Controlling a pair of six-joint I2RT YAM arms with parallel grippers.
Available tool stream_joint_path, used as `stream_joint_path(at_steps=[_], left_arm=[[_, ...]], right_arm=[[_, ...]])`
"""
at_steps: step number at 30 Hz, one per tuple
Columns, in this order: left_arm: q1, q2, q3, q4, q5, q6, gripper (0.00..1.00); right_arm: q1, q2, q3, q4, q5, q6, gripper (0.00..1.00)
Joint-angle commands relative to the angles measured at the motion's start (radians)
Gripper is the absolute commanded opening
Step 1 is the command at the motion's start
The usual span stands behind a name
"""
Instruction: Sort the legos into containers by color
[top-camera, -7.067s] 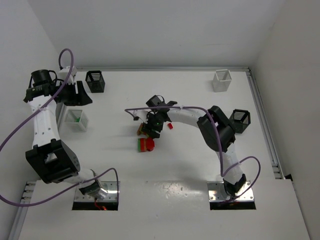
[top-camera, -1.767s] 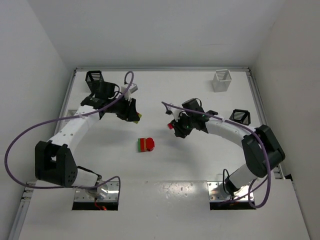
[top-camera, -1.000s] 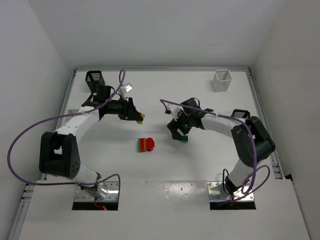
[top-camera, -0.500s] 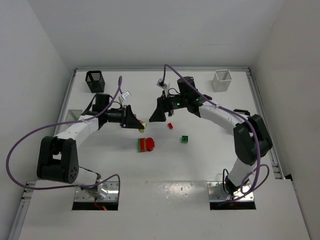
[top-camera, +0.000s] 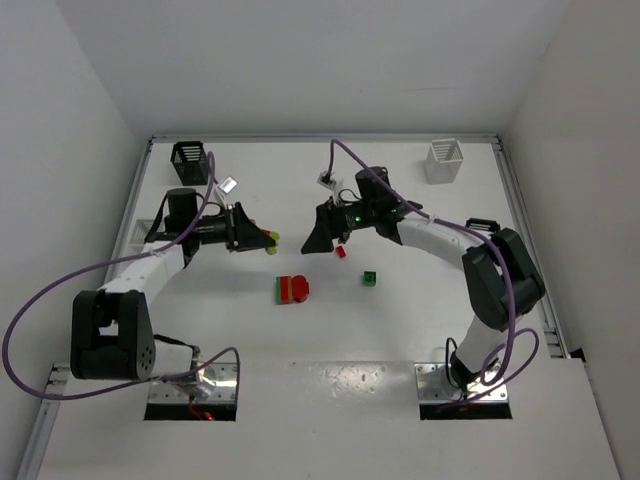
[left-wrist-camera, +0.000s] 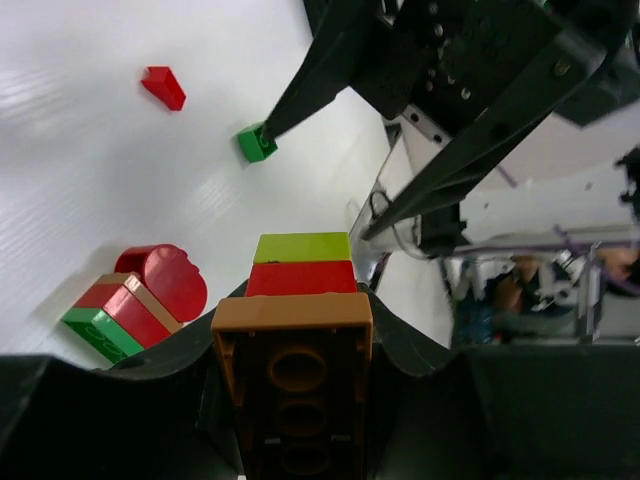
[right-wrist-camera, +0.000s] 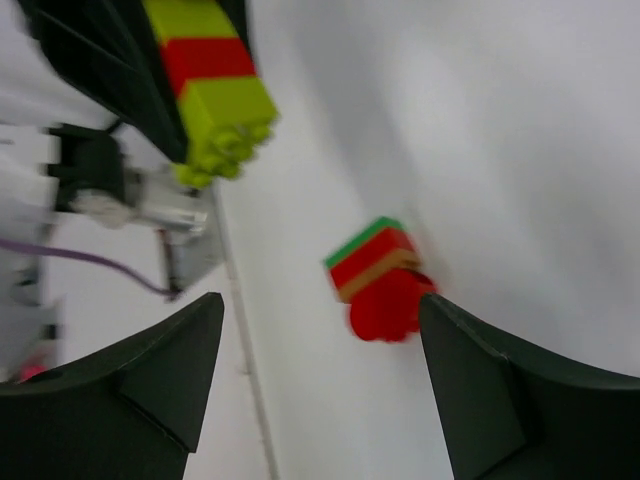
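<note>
My left gripper (top-camera: 256, 241) is shut on a short stack of legos (left-wrist-camera: 300, 300): brown, red, then a yellow-green end (top-camera: 270, 238), held above the table. My right gripper (top-camera: 318, 236) is open and empty, facing the left one from close by. In the right wrist view the held stack (right-wrist-camera: 210, 90) shows at top left. A red, brown and green stack with a round red piece (top-camera: 292, 290) lies on the table below both grippers. A tiny red piece (top-camera: 341, 252) and a tiny green piece (top-camera: 370, 278) lie to its right.
A black basket (top-camera: 190, 158) stands at the back left and a white basket (top-camera: 445, 160) at the back right. Another black basket (top-camera: 480, 232) stands at the right. A white basket (top-camera: 139, 232) shows partly behind my left arm.
The right gripper let go of the tiny green piece on the table and swung back and left, open. The left gripper drew slightly left with its stack.
</note>
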Motion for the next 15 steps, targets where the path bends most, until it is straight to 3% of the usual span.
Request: stream_joint_path(at_steps=[1,4,8,12,15], left_arm=[[0.026,0.026,0.022,0.060,-0.032,-0.159,0.04],[0.036,0.026,0.033,0.011,-0.055,-0.168,0.07],[0.045,0.012,0.033,0.002,-0.079,-0.188,0.07],[0.045,-0.009,0.010,0.014,-0.079,-0.208,0.07],[0.045,-0.018,-0.001,0.023,-0.059,-0.217,0.07]], right_arm=[[0.005,-0.046,0.051,-0.138,0.254,-0.239,0.79],[0.005,-0.067,0.087,-0.246,0.380,-0.453,0.81],[-0.005,-0.222,-0.005,-0.181,0.365,-0.662,0.86],[0.008,-0.262,-0.071,-0.027,0.241,-0.639,1.00],[0.019,-0.227,-0.094,0.109,0.091,-0.611,1.00]])
